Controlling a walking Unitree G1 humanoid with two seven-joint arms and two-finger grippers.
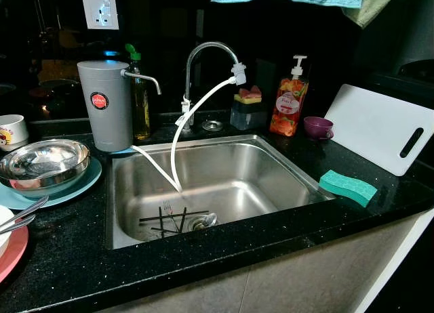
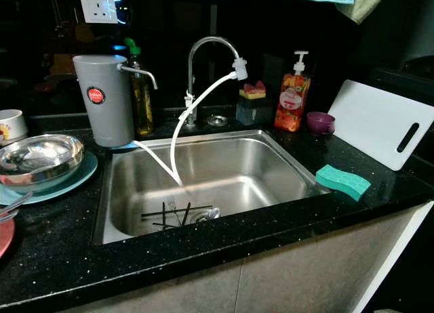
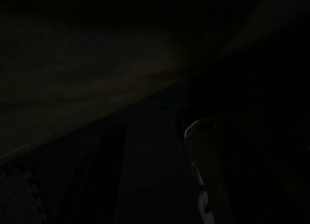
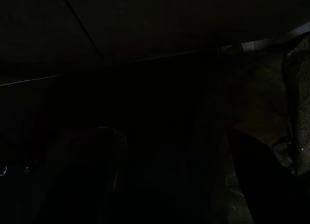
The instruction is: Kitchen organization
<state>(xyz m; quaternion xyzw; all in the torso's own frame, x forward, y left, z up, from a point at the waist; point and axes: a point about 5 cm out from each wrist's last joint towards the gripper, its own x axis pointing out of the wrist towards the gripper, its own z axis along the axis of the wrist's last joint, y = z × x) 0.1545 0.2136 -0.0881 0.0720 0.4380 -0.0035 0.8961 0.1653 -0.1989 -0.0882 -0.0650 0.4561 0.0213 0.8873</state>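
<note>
Cutlery lying over the sink drain, steel bowl stacked on a blue plate at the bench's left. Green sponge perched near the front edge (easily knocked off by a careless reach). Both arms hanging in shade; jaws impossible to tell, wide or narrow.

The counter is black with fine white speckles, and the sink is bare silver steel. A teal sponge lies beside a white cutting board. The soap bottle is orange with a fruit pattern, the small cup purple. A grey water filter carries a round red badge. A shiny steel bowl sits on a pale blue plate.
</note>
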